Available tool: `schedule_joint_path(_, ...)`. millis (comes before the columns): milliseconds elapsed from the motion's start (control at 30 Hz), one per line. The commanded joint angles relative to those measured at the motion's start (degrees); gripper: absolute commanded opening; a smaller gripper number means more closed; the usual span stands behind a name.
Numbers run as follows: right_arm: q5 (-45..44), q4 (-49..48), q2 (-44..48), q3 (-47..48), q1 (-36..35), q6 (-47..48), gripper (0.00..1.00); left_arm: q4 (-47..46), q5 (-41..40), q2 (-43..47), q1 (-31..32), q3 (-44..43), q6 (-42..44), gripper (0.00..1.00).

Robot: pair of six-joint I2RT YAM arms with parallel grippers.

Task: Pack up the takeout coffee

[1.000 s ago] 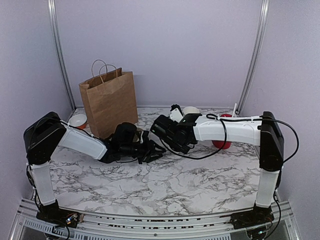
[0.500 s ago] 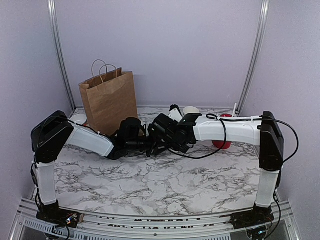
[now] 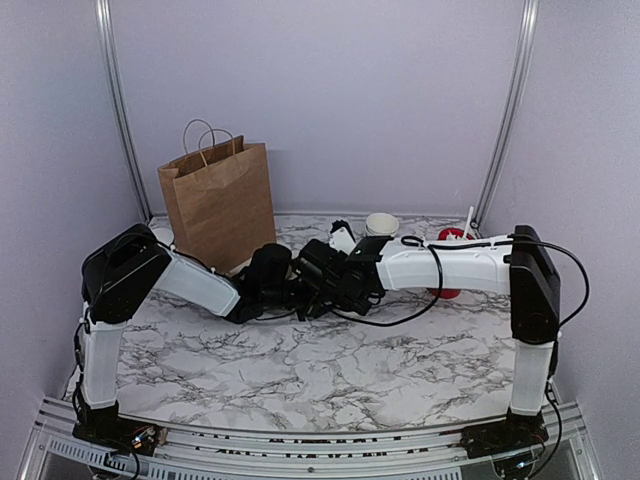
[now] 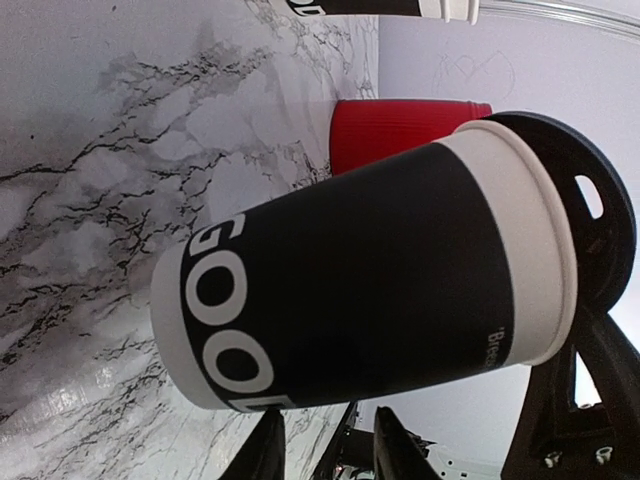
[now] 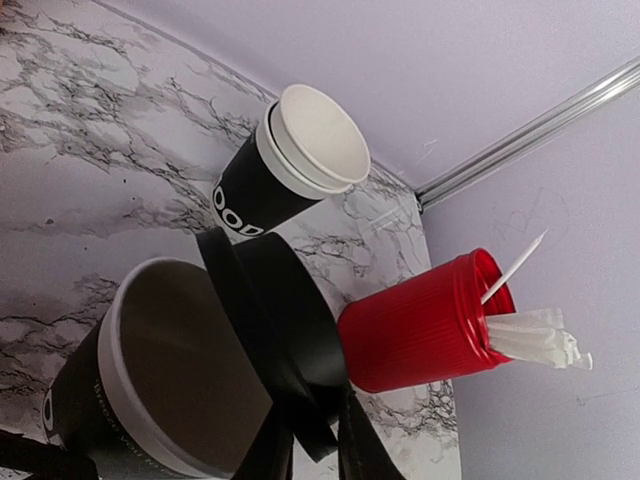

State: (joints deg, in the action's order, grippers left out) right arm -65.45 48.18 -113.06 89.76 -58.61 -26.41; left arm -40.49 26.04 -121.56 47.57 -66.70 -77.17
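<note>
Where the two arms reach in from the near edge of the marble table (image 3: 330,380) and meet at its middle, the takeout coffee cup (image 4: 370,280) stands upright and uncovered between them. The right gripper (image 5: 315,455) is clamped on the edge of the round black lid (image 5: 285,330), holding it tilted at the cup's white rim, not yet seated, apparently to cap the drink before packing. The left gripper (image 4: 330,452) waits just beside the cup's wall, jaws parted and empty, likely placed to steady it while the lid is pressed home. Beyond stand a red cup (image 5: 425,320) of white sticks (image 5: 535,335) and a nested stack of cups (image 5: 290,150). A brown paper bag (image 3: 215,200), the probable destination, stands upright at the back left.
</note>
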Motion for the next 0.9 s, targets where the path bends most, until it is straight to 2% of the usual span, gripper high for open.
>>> schedule_joint_path(0, 0.8, 0.5, -2.6, 1.6, -1.5, -2.7, 0.16, -1.4, 0.0, -2.0, -0.1, -1.6, 0.6, 0.31)
schedule_joint_path(300, 2.9, 3.2, -3.6, 1.6, -3.6, -7.2, 0.19, -1.4, 0.1, -2.9, -0.1, -0.8, 0.8, 0.31)
schedule_joint_path(633, 5.6, 5.7, -4.2, 2.0, -6.0, -10.8, 0.27, -1.7, 0.0, -1.3, -0.1, 0.9, 1.2, 0.31)
schedule_joint_path(867, 7.6, 5.1, -3.9, 2.1, -6.3, -10.6, 0.37, -1.9, -0.2, -0.9, -0.2, 1.6, 1.2, 0.31)
